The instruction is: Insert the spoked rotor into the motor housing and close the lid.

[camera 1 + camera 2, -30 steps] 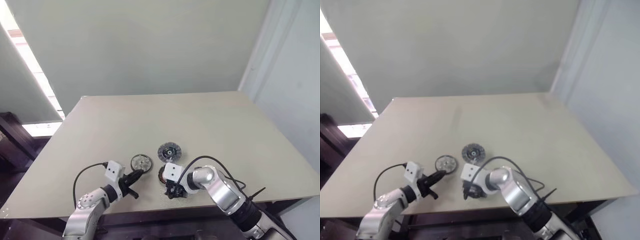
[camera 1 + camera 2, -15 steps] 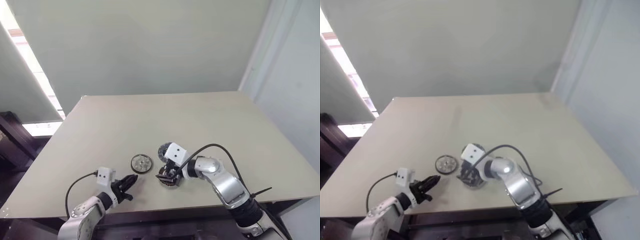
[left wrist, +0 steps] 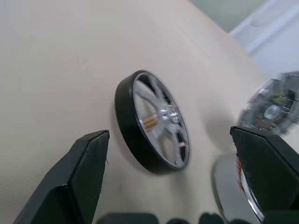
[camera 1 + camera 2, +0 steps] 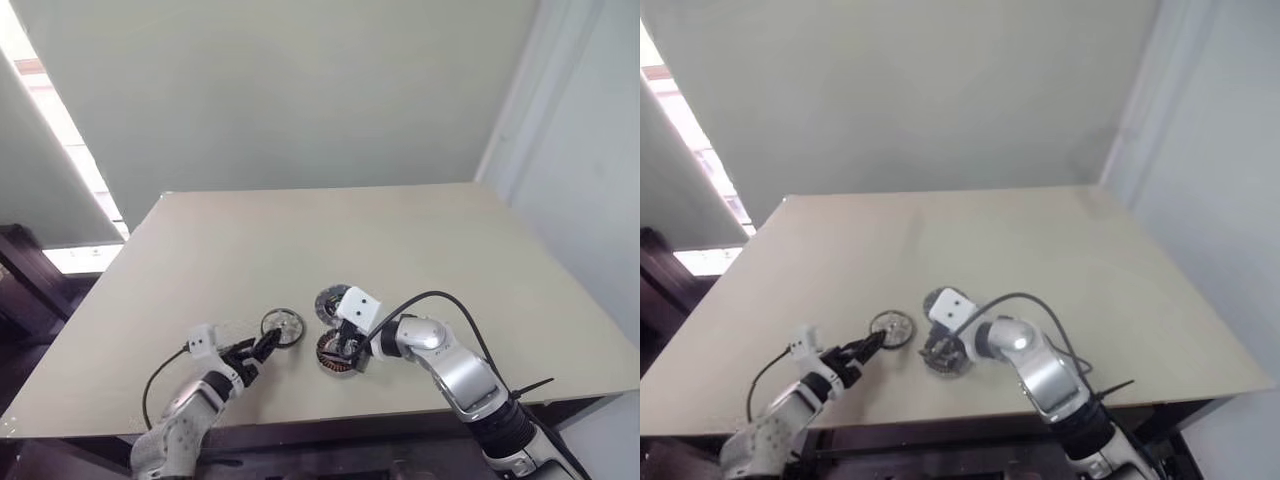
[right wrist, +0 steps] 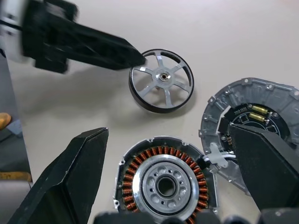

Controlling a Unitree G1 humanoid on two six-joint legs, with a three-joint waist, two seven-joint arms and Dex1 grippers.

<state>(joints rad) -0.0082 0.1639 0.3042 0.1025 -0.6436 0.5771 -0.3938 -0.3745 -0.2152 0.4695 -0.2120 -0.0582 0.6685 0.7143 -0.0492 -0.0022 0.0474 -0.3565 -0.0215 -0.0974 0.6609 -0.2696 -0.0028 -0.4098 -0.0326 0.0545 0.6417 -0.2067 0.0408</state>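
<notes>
Near the front edge of the beige surface [image 4: 420, 250], the three motor parts sit close together. The spoked rotor [image 4: 283, 327] lies flat, silver spokes and hub inside a dark rim, to the robot's left of the other two. The motor housing [image 5: 164, 179], w/ its ring of copper windings round a pale centre, lies on the surface just beside the rotor, on the near side and to the right; nothing is seated in it. The lid [image 5: 254, 122] lies next to the housing, farther back, its inner side up w/ a small circuit board and gold-coloured parts showing; it looks to touch or slightly overlap the housing's rim, can't tell which. The left gripper [image 4: 262, 346] reaches in low from the front left, fingers [image 3: 77, 179] spread wide apart, holding nothing; the left wrist view shows the rotor between the two fingers but ahead of them, and in the right wrist view one fingertip is right at the rotor's rim, contact unclear. The right gripper [image 4: 347, 345] hangs over the housing, tilted down and toward the left, fingers [image 5: 70, 184] also wide apart and empty, w/ housing framed between them in its wrist view.
</notes>
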